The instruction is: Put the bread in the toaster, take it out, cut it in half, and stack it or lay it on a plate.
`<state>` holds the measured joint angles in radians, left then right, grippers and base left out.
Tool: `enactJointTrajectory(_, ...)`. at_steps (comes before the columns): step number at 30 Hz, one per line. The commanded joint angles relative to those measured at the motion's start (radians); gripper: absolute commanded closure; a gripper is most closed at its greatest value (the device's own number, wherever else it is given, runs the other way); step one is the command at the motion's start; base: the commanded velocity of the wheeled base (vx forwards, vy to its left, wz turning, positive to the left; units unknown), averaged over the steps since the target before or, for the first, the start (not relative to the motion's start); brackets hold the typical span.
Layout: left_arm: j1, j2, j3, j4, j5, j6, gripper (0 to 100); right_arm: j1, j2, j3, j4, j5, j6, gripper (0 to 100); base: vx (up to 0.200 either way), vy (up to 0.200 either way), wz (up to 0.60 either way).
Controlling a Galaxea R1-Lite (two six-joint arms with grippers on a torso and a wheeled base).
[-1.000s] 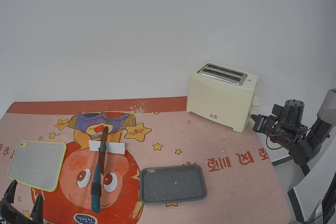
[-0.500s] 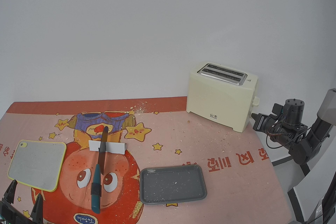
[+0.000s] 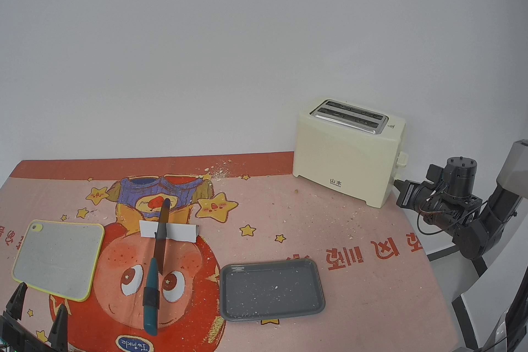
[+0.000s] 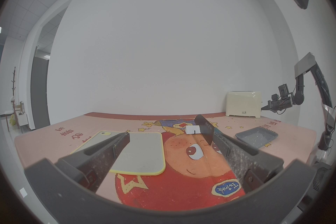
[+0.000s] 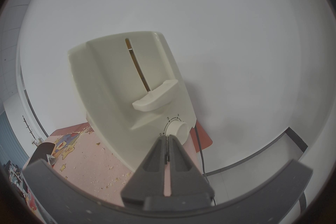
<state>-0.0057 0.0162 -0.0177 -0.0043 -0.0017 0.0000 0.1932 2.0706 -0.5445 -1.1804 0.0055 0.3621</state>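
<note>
The cream toaster [image 3: 349,149] stands at the table's far right; its two top slots look dark and I see no bread. In the right wrist view its side lever [image 5: 155,95] sits at the low end of its slot, above a dial [image 5: 176,128]. My right gripper [image 3: 397,183] is shut on nothing, its tips just off the toaster's right side, pointing at the dial [image 5: 167,140]. My left gripper [image 4: 162,133] hangs open near the front left corner [image 3: 36,309], before the grey cutting board [image 3: 58,257]. A grey plate-like tray [image 3: 271,290] lies front centre.
A knife [image 3: 155,265] with a teal handle rests with its dark blade on a small white holder [image 3: 168,231], between board and tray. Crumbs dot the pink printed tablecloth [image 3: 330,226]. The toaster's cord runs off the table's right edge. A white wall stands behind.
The right arm has shifted very slightly beside the toaster. Nothing else has moved.
</note>
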Motion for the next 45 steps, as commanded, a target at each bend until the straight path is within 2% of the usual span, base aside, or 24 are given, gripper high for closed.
enactJointTrajectory(1, 0.000, -0.004, 0.018, 0.000, 0.000, 0.000, 0, 0.000, 0.013, 0.001, 0.001, -0.001, 0.000, 100, 0.000, 0.000, 0.00)
enactJointTrajectory(25, 0.000, -0.005, 0.018, 0.000, 0.000, 0.000, 0, -0.012, 0.026, 0.000, 0.001, 0.001, -0.002, 100, 0.000, 0.000, 0.00)
enactJointTrajectory(36, 0.000, -0.004, 0.018, 0.000, 0.000, 0.000, 0, 0.018, -0.009, 0.046, 0.007, 0.002, -0.005, 100, 0.000, 0.000, 0.00)
enactJointTrajectory(42, 0.000, -0.004, 0.018, 0.000, 0.000, 0.000, 0, 0.032, -0.075, 0.075, 0.010, 0.016, -0.006, 100, 0.000, 0.000, 0.00)
enactJointTrajectory(45, 0.000, -0.004, 0.018, 0.000, 0.000, 0.000, 0, 0.055, -0.201, 0.113, 0.013, 0.028, -0.006, 100, 0.000, 0.000, 0.00)
